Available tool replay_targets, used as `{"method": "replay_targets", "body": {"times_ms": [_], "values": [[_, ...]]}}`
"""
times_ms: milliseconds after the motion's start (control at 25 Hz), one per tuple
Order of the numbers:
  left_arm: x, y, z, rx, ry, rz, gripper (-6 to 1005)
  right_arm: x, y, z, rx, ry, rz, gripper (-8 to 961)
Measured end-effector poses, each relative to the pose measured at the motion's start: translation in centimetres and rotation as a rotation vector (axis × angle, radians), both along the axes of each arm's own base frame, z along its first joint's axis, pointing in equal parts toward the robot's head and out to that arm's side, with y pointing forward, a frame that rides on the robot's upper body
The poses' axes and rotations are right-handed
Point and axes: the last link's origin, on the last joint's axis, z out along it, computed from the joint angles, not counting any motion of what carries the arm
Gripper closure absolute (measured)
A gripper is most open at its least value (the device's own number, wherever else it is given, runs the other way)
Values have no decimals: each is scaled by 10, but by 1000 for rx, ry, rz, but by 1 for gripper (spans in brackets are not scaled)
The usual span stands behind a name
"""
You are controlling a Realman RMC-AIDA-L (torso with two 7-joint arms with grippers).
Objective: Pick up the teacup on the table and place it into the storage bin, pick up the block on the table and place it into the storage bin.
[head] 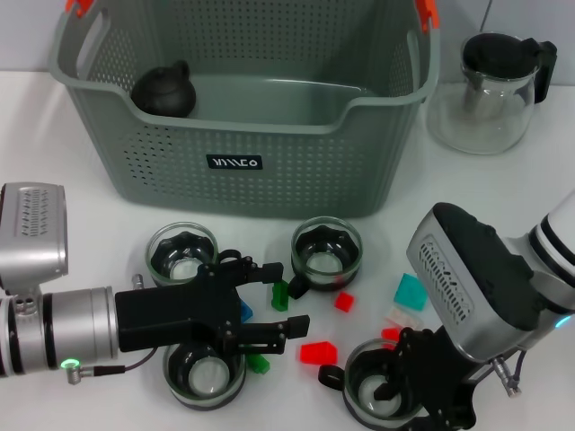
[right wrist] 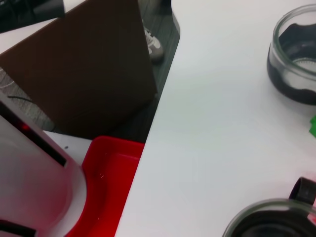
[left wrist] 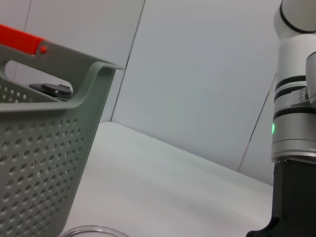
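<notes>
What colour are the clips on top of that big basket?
Orange-red clips on the grey-green basket, clearest in the head view.

You can see one small black label with stylised white lettering on the storage bin (head: 235,162) front wall, lettering not clearly readable

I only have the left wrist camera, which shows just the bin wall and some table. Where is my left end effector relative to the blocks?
Observer: In the head view, the left end effector is open and low over the table, with a green block between its fingers.
Operator: Any teacups in the storage bin yet?
Observer: No. The storage bin holds only a dark teapot. Four glass teacups stand on the table.
Operator: And the right arm?
Observer: The right end effector is down at the front-right teacup.
</notes>
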Motion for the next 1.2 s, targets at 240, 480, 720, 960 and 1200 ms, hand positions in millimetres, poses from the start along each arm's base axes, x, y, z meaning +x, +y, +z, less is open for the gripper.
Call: {"method": "replay_targets", "body": {"times_ms": [240, 480, 720, 960, 1200], "values": [[0, 0, 0, 2, 1, -3, 124, 1, -1, -3, -2, -23, 6, 455], [0, 0, 0, 3, 2, -4, 123, 2, -1, -1, 14, -31, -26, 778], [0, 0, 0, 2, 0, -6, 123, 3, -1, 3, 20, -27, -47, 853], [-2, -3, 1, 0, -3, -1, 123, 3, 2, 20, 34, 23, -109, 879], [-7, -6, 4, 4, 3, 8, 124, 1, 3, 60, 68, 118, -188, 885]]}}
